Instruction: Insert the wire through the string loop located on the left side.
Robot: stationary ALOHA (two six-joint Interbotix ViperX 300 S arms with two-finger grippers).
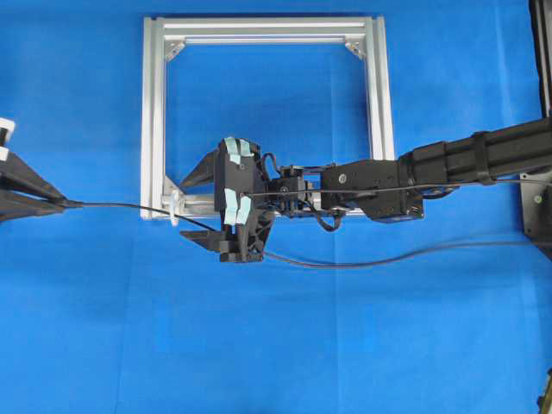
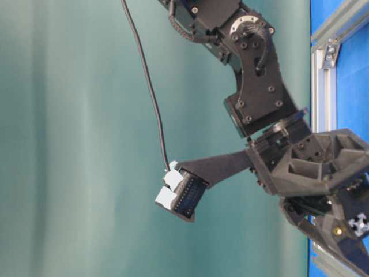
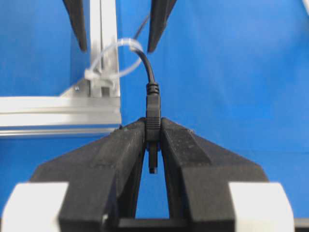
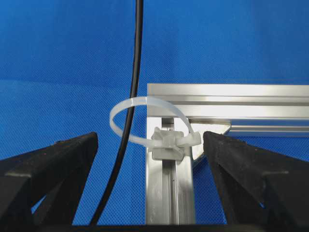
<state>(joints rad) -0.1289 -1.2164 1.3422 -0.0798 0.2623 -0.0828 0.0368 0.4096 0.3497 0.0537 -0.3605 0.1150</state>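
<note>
Counter saturated blue, fine woven texture. Frame bright silver. Wire black, plug glossy black. Loop translucent milky white. Left tool black, white pads. Right tool black, pale teal tape patches.

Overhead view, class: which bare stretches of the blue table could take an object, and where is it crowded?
Free: inside the frame, its upper part; and below the wire. Crowded: the frame's lower-left corner, with the string loop and the right gripper.

Left hand clamped, right hand spread.
</note>
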